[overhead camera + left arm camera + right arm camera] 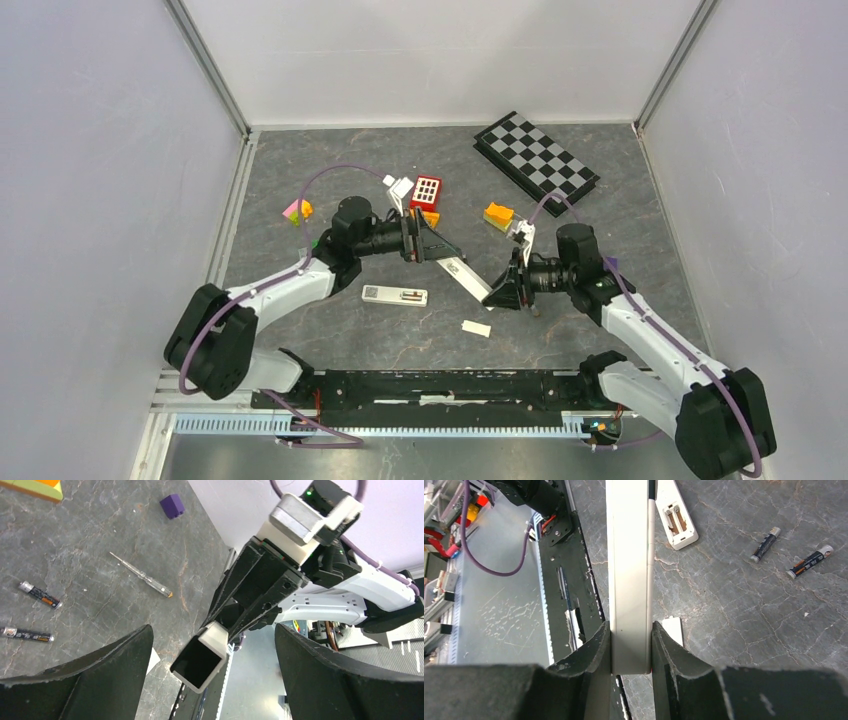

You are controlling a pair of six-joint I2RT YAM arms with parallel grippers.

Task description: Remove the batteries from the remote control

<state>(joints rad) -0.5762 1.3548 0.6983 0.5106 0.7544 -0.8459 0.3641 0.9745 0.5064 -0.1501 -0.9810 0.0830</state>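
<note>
The right gripper (630, 630) is clenched on a white remote (629, 570) and holds it off the table (734, 610). The left gripper (212, 630) is released, with its jaws wide on either side of the remote's other end and not touching it. Farther out, two batteries (765, 545) lie loose on the table near a second remote (676, 517), whose compartment is open.

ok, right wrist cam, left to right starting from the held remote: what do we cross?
held white remote → open-backed remote → left battery → right battery
</note>
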